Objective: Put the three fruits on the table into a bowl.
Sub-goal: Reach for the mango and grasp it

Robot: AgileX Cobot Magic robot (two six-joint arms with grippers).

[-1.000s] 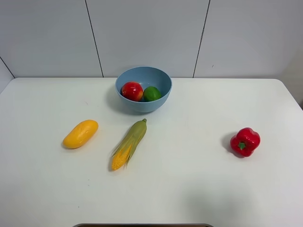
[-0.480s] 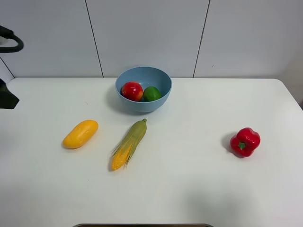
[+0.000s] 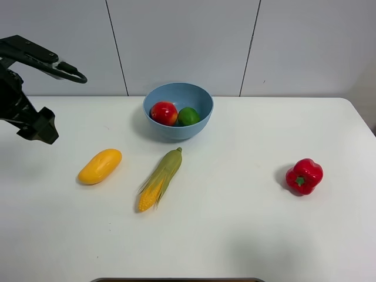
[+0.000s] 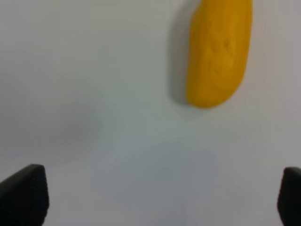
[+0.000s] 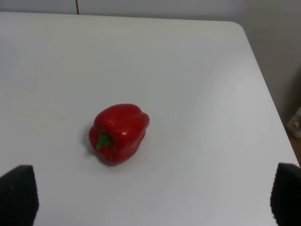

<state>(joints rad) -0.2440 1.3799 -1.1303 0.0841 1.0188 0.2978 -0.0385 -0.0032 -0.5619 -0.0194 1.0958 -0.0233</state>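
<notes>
The yellow-orange mango [image 3: 100, 166] lies on the white table [image 3: 235, 229] at the left; it also shows in the left wrist view [image 4: 218, 52]. The red-yellow pomegranate [image 3: 164, 113] and the green lime [image 3: 188, 116] sit inside the light-blue bowl [image 3: 176, 131] at the back centre. My left gripper [image 3: 38, 126] hangs above the table's far left, behind and to the left of the mango; in its wrist view the gripper [image 4: 157, 200] is open and empty. My right gripper [image 5: 150, 200] is open and empty, back from the pepper; the exterior view does not show it.
A green-husked corn cob [image 3: 160, 179] lies just right of the mango, in front of the bowl. A red bell pepper [image 3: 304, 175] stands at the right, also in the right wrist view [image 5: 119, 133], near the table's right edge.
My left arm has come into the exterior view from the left edge and moved right toward the mango. The fruits, the bowl, the corn and the pepper have not moved.
</notes>
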